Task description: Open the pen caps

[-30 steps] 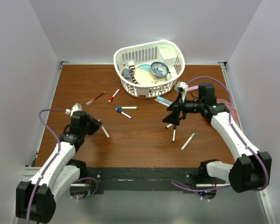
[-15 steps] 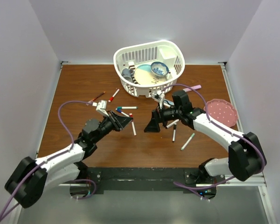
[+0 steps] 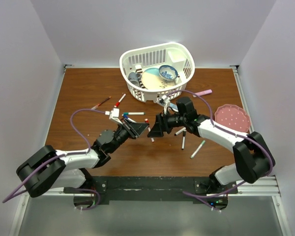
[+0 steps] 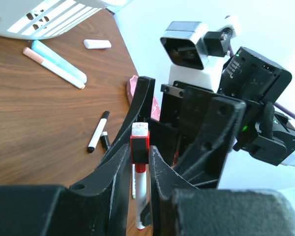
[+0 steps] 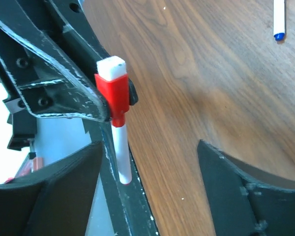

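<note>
Left claw (image 4: 139, 153): gripping pen (image 5: 119, 147)
Right claw (image 5: 147, 187): wide, beside white barrel
Progress: cap still on; none seen opened

The two arms reach toward each other over the middle of the brown table (image 3: 83, 83). The left gripper (image 3: 140, 129) and the right gripper (image 3: 154, 132) face each other very near, and a red-capped marker (image 3: 147, 121) stands between them. A black marker (image 3: 183, 141) and a green-tipped marker (image 3: 197, 149) lie just beside the right arm. Behind them stands a white basket (image 3: 132, 56) holding a blue bowl (image 3: 167, 72). At the right side lies a pink plate (image 3: 231, 118).
</note>
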`<state>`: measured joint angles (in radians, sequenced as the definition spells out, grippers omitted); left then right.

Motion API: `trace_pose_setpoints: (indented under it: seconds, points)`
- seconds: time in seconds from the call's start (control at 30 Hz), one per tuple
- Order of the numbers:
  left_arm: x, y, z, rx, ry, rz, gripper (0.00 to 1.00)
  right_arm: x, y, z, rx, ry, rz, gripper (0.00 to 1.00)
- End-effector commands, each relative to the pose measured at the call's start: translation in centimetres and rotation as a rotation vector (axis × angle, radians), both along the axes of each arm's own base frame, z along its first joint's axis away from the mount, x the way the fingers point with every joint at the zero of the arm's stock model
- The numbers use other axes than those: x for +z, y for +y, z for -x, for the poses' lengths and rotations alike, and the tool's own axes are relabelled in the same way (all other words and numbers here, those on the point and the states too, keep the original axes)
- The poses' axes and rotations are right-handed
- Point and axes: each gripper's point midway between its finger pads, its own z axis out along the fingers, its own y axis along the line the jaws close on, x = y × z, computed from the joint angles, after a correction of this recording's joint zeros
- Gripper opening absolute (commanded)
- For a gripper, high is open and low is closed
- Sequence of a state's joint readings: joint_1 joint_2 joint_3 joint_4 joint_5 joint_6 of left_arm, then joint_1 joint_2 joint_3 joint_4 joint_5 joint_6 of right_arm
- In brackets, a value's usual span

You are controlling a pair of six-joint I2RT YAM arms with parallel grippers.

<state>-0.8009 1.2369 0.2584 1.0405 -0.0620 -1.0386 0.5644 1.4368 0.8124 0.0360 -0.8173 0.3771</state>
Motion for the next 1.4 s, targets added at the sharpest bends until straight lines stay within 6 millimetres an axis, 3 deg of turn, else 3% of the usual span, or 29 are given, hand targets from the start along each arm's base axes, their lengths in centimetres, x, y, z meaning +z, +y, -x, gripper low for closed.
trace_pose_setpoints:
  seconds: [0.0, 0.07, 0.1, 0.13, 0.17, 0.2, 0.3, 0.37, 0.67, 0.9, 1.13, 1.27, 1.37]
  points:
    - [3.7, -0.4, -0.8, 0.037, -0.082, 0.103, 0.0, 0.7, 0.9, -0.2, 0.006, -0.001, -0.036, 0.57]
    - [3.5, -0.4, -0.9, 0.042, -0.082, 0.102, 0.0, 0.8, 1.1, 0.1, 0.029, 0.011, -0.049, 0.4]
    - [3.5, -0.3, -0.9, 0.044, -0.085, 0.098, 0.0, 0.9, 1.2, 0.2, 0.041, 0.01, -0.054, 0.2]
    - [3.4, -0.3, -0.9, 0.045, -0.09, 0.092, 0.0, 1.0, 1.2, 0.3, 0.052, 0.008, -0.058, 0.1]
    - [3.6, -0.3, -0.9, 0.045, -0.106, 0.085, 0.0, 1.2, 1.3, 0.4, 0.065, 0.0, -0.062, 0.02]
    - [3.5, -0.2, -0.9, 0.046, -0.109, 0.08, 0.0, 1.4, 1.3, 0.8, 0.089, 0.001, -0.073, 0.0]
    - [3.5, 0.3, -1.3, 0.077, -0.132, 0.056, 0.02, 1.9, 1.4, 1.4, 0.137, -0.01, -0.092, 0.0]
    - [3.6, 0.5, -1.6, 0.091, -0.141, 0.047, 0.14, 1.9, 1.4, 1.8, 0.162, -0.012, -0.095, 0.0]
    - [4.0, 0.3, -1.8, 0.074, -0.163, 0.036, 0.37, 1.9, 1.6, 2.4, 0.203, -0.008, -0.1, 0.0]
    - [3.9, 0.1, -1.6, 0.059, -0.16, 0.027, 0.39, 2.0, 1.5, 2.1, 0.193, -0.03, -0.082, 0.0]
    - [2.7, -0.3, -0.3, -0.005, -0.152, 0.008, 0.51, 2.0, 1.2, 1.9, 0.2, -0.059, -0.049, 0.0]
    - [1.9, -0.3, 0.1, -0.016, -0.134, -0.002, 0.51, 2.0, 1.1, 1.8, 0.202, -0.07, -0.045, 0.0]
    - [1.5, -0.3, 0.1, -0.017, -0.121, -0.006, 0.44, 1.9, 1.0, 1.7, 0.199, -0.076, -0.038, 0.0]
